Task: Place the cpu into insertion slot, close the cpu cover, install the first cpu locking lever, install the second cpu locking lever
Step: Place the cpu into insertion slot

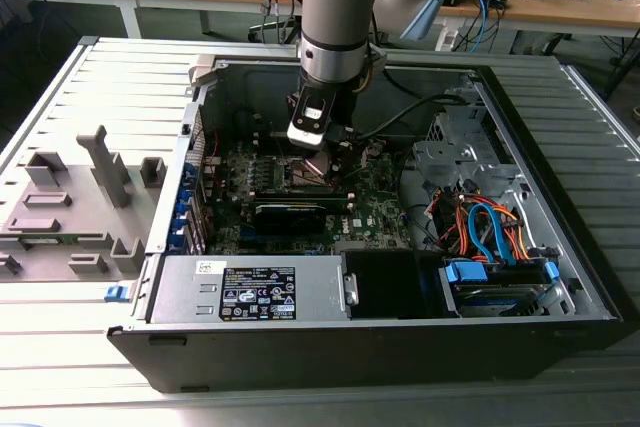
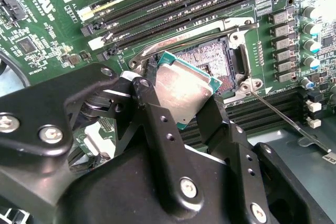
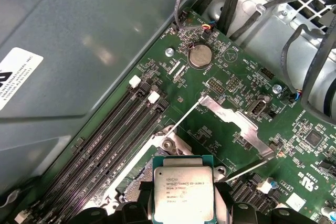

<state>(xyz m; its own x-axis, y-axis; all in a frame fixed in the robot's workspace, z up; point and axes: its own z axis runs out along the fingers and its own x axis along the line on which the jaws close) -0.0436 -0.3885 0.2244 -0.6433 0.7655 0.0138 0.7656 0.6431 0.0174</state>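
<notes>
Scanning from the exterior view's left, a grey fixture (image 1: 75,202) sits on the slatted surface (image 1: 40,347), then comes the open case (image 1: 300,347) with the green board (image 1: 375,197) inside. My claw (image 1: 318,159) hangs over the board's middle, pinching the cpu (image 2: 184,90) by two opposite edges, silvery top up. In the second wrist view the cpu overlaps the near corner of the slot (image 2: 212,59), whose dark bed lies uncovered; I cannot tell whether they touch. Beside the slot a thin lever (image 2: 283,121) stands free. Blue and orange cables (image 1: 490,227) bunch at the right.
</notes>
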